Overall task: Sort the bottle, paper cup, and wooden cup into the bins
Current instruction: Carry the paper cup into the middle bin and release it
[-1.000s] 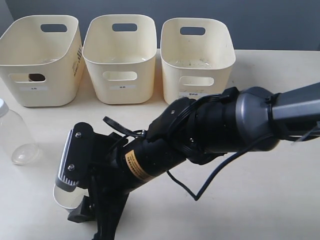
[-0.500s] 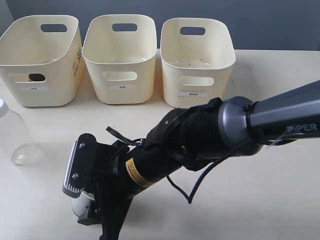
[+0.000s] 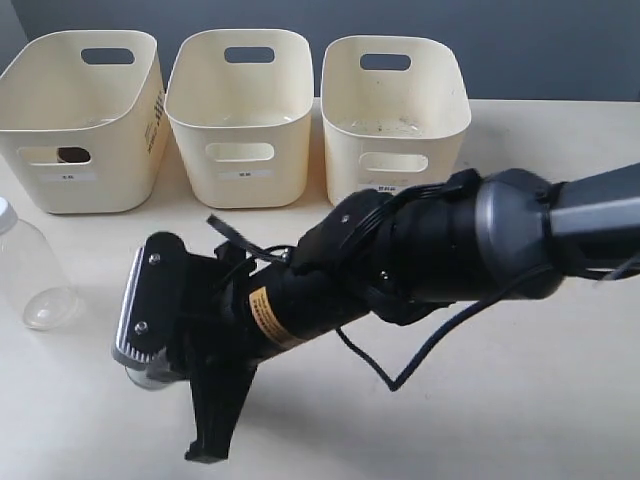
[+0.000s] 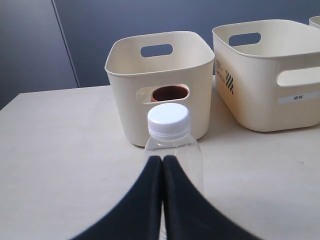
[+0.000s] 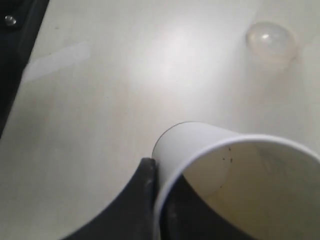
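Low over the front of the table, the right gripper [image 3: 150, 360] is clamped on the paper cup [image 5: 220, 170], one finger inside the rim and one outside. Off at the table's left edge, the left gripper [image 4: 162, 162] has its fingers pressed together just short of the bottle [image 4: 172, 145], which stands before the bins [image 3: 240, 120]; the wooden cup [image 4: 170, 93] shows through the leftmost bin's handle cut-out

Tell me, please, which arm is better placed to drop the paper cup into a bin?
Right. The right gripper is already pinching the rim of the paper cup, while the left gripper is shut and empty beside the bottle.
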### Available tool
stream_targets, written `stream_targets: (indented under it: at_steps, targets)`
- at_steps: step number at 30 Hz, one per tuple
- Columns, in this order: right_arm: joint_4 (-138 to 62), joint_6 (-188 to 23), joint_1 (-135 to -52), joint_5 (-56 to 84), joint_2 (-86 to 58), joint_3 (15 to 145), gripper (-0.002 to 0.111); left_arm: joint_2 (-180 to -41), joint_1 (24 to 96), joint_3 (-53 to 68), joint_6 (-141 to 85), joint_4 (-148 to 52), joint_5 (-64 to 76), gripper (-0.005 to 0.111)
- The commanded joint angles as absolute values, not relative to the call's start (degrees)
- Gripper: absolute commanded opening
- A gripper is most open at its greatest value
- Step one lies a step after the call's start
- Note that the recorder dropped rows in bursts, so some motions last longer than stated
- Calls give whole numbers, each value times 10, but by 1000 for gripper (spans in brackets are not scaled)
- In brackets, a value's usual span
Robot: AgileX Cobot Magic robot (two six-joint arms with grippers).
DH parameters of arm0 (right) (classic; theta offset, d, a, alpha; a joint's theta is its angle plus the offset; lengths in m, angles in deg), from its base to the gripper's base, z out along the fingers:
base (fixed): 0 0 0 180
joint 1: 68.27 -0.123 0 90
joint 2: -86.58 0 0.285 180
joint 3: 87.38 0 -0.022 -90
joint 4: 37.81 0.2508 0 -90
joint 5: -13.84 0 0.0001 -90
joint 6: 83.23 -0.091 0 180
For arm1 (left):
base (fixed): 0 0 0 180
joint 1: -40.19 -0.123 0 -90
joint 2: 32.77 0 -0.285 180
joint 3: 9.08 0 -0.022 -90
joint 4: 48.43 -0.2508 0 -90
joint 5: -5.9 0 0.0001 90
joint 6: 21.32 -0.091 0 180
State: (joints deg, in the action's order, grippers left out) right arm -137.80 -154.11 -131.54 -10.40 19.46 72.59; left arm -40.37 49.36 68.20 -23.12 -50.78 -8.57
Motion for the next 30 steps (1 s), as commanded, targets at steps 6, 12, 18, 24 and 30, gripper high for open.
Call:
stream_targets:
  at_steps: [6,12,18,24,30]
  targets:
    - [-1378,-1522,-1234,44,141,875,-1,-406,495,681,-230,-509,-78,0]
    - [-1378,-1627,-1100,-3,259,1070,-1,-406,495,681,-230,-509,-78,0]
    - [-1378,-1686,-1064,-26,375,1167,-1,-406,495,681,-230,-509,-78,0]
    - [-1378,-1687,-1063,-31,429,1187,-1,-406,495,681,-230,-509,-78,0]
    - [-1378,-1688,-1063,-59,444,1186,0,-406,495,681,-230,-509,-78,0]
